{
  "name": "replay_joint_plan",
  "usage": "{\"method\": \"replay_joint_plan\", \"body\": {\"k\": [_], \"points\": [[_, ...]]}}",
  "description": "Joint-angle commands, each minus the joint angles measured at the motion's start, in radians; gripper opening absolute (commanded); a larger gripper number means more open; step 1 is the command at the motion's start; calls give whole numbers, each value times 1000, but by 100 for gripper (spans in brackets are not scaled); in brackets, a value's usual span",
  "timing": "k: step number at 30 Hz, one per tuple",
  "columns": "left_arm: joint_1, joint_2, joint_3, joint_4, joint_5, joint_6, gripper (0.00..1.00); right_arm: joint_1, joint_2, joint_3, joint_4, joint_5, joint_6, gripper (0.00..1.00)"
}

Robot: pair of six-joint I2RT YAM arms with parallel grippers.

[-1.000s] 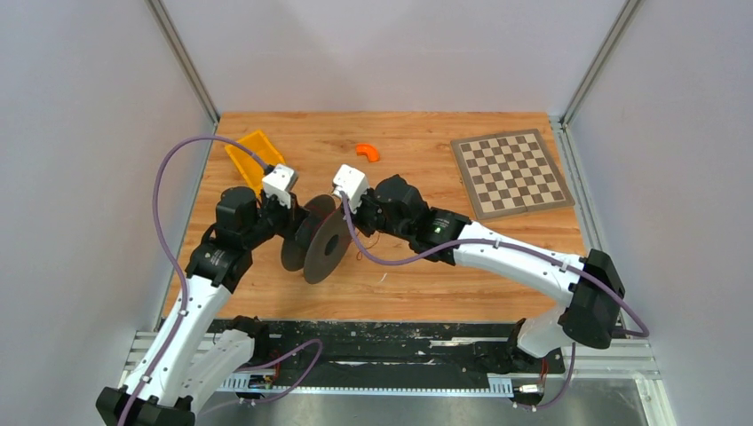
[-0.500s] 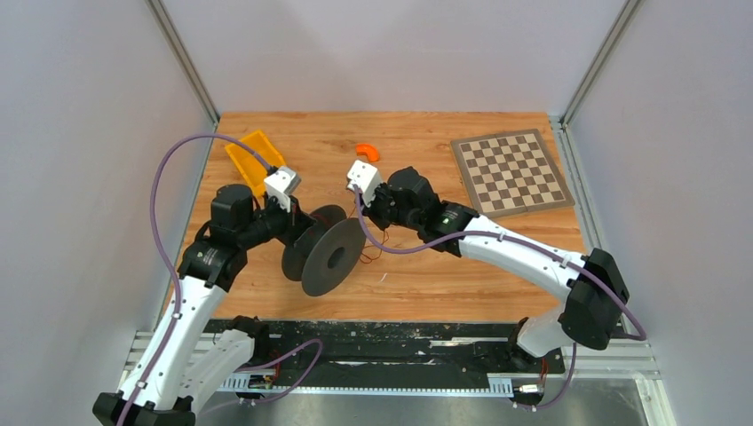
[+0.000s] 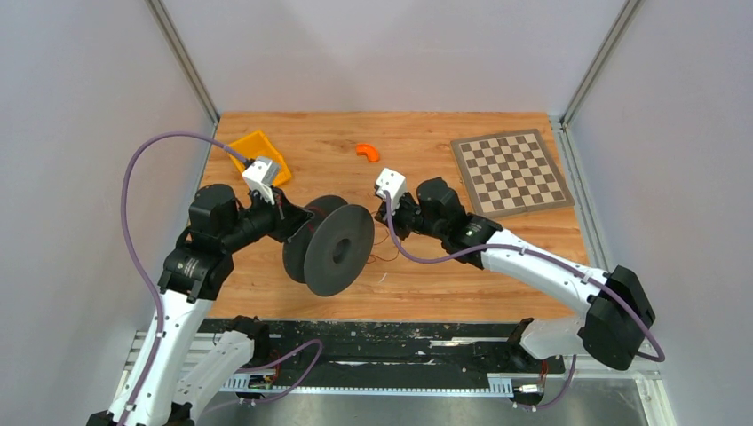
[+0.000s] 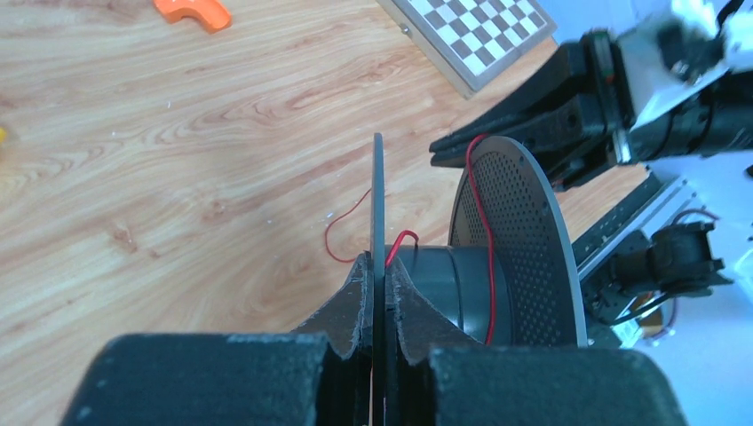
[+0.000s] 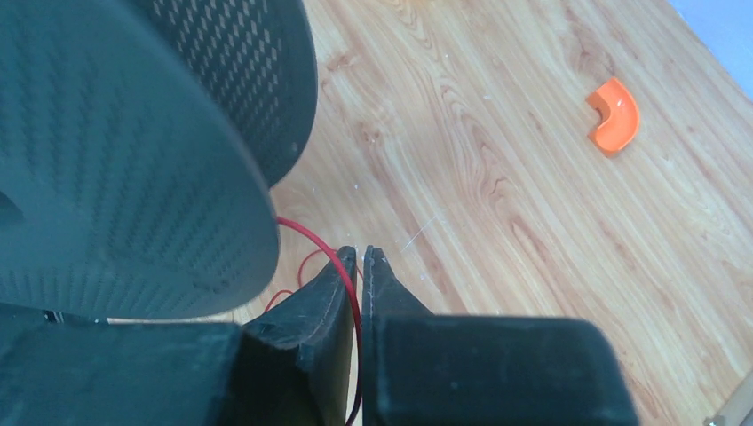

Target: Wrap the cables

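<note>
Item — red wire: hair-thin, limp, light, likely to kink; trails from the dark spool at mid-frame to the right gripper, slightly open around it — a loose hold; the left gripper clamps a spool flange.

The top view looks down from above and behind the arm bases over the whole surface. The left wrist camera sits close behind the left end effector, facing the chessboard. The right wrist camera peers past the right end effector down at the surface. All three share the spool, wire and orange piece.
</note>
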Motion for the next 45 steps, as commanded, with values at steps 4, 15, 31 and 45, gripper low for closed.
{"method": "replay_joint_plan", "body": {"k": [4, 15, 31, 45], "points": [[-2, -43, 45, 50, -121, -209, 0, -20, -40, -185, 276, -63, 45, 8], [-1, -109, -36, 152, -217, -373, 0, -20, 78, -398, 701, -157, 137, 12], [-1, -129, -63, 197, -368, -522, 0, -18, 318, -474, 977, -229, 281, 13], [-1, -155, -108, 271, -473, -697, 0, 30, 369, -516, 1062, -205, 330, 10]]}}
